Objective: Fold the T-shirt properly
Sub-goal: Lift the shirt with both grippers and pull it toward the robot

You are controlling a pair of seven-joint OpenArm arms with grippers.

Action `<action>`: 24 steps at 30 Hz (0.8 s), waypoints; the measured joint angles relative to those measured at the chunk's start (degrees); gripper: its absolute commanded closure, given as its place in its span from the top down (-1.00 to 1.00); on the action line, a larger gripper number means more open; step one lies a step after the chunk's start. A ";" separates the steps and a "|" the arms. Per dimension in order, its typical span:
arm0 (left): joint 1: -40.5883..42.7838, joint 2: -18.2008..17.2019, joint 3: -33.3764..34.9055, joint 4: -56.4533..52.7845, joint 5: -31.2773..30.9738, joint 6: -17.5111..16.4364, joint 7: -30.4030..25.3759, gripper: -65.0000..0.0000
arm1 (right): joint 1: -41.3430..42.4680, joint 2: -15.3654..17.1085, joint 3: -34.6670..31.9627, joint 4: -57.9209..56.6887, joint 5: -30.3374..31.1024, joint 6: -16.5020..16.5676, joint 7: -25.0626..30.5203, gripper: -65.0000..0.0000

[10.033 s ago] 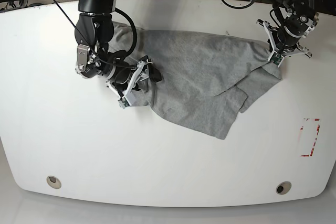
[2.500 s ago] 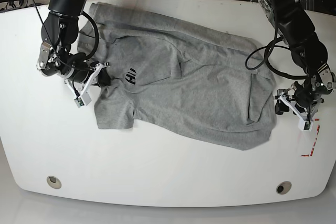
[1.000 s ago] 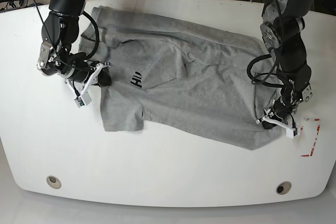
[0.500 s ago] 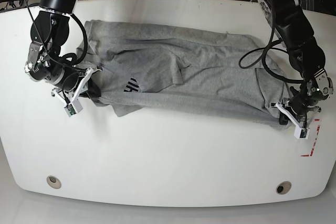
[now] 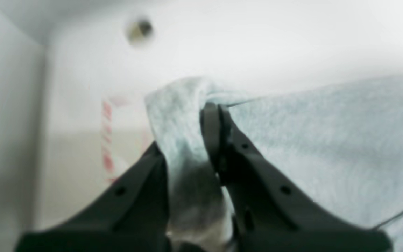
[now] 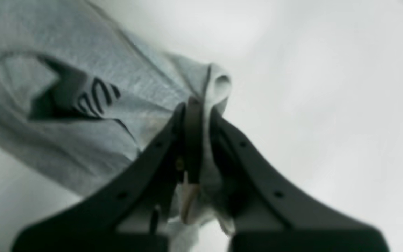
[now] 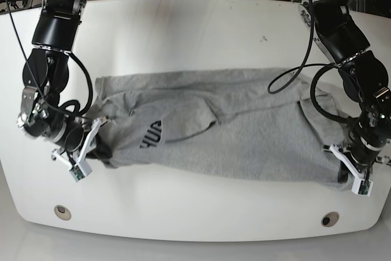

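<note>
- Nearest the camera in the base view, the front edge of the white surface (image 7: 195, 227) has two small round holes, one toward each corner.
- Just behind that, the right pincer (image 7: 81, 158) sits on that view's left, pressed together and pinching a bunched corner of the T-shirt (image 7: 232, 136). Its wrist view shows cloth squeezed tight between the two dark fingers (image 6: 194, 140).
- Same deal on the other end: the left pincer (image 7: 354, 175) is clamped on the shirt's far corner, with a wad of grey fabric caught between its fingers (image 5: 219, 140).
- The T-shirt is stretched out between the two pincers, so its long axis runs side to side across the surface, sitting in the near half.
- A dark print (image 7: 151, 136) shows on the shirt's left part in the base view, partly hidden in a fold.
- Further back the surface is bare white, then cables behind it.
</note>
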 measured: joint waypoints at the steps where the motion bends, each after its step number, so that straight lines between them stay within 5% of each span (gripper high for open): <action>1: -0.85 -0.11 0.00 0.61 -0.07 -0.07 0.48 -1.00 | 1.51 0.55 -0.52 -0.50 -0.13 0.04 -0.13 -1.00; 11: -13.81 -0.26 -0.04 5.90 -0.46 -0.24 8.52 -1.00 | 21.00 6.12 -7.56 -4.52 1.62 0.55 -2.08 -1.00; 24: -32.11 -3.37 3.54 7.67 -2.38 -0.52 11.39 -1.00 | 42.23 11.13 -10.27 -3.58 3.89 0.28 -6.80 -1.00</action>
